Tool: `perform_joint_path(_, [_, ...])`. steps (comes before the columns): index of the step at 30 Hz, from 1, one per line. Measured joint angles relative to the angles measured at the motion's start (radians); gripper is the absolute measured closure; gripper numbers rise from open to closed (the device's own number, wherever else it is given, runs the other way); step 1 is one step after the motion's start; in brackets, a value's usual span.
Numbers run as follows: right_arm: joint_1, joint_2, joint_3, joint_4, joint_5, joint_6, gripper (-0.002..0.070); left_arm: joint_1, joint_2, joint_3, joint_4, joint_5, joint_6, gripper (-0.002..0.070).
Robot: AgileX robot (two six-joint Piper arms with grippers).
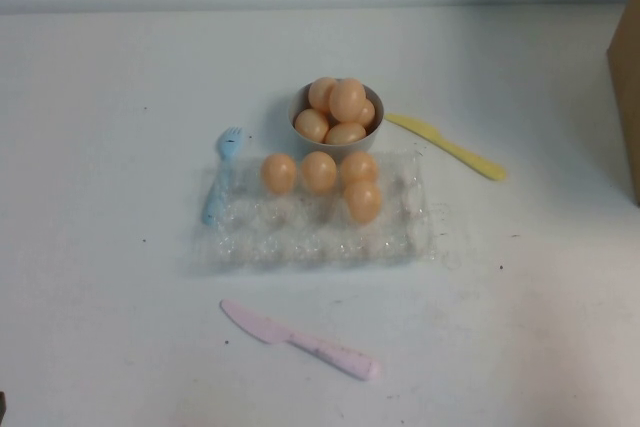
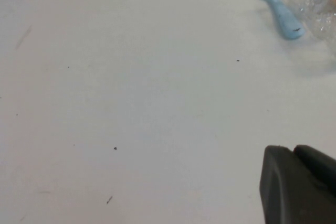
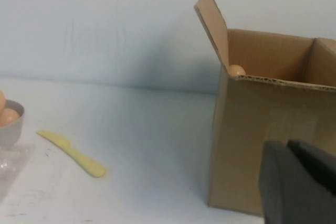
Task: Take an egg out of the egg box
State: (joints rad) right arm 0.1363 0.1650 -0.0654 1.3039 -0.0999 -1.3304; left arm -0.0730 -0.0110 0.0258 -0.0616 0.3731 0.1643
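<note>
Cardboard box [image 3: 273, 124] holds an egg [image 3: 236, 70] only beside the right tool [image 3: 299, 182], pressed together.

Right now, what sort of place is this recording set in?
Probably a lab test bench rather than a kitchen: a bare white table against a plain wall, a clear egg box with toy-like eggs, plastic knives, and an open cardboard box. Both grippers are parked off to the sides; the right gripper is shut.

Bright even light, soft faint shadows, mild overall blur, washed-out white table [image 1: 120, 277]
</note>
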Motion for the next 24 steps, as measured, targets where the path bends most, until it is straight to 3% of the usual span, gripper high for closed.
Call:
perform_joint_path(6, [-0.178, -0.042, 0.0, -0.834, 0.232, 0.877, 0.069, 0.0, 0.0, 0.0, 0.0, 0.0, 0.0, 0.0678])
perform_joint_path(9, [-0.248, -0.1, 0.002, -1.087, 0.369, 1.122, 0.069, 0.0, 0.0, 0.0, 0.0, 0.0, 0.0, 0.0678])
perform_joint_path(14, [-0.242, -0.172, 0.078, -1.187, 0.394, 1.251, 0.0692, 0.0, 0.0, 0.0, 0.0, 0.0, 0.0, 0.0678])
perform_joint_path(24, [-0.068, -0.172, 0.092, -1.219, 0.449, 1.308, 0.0692, 0.0, 0.0, 0.0, 0.0, 0.0, 0.0, 0.0678])
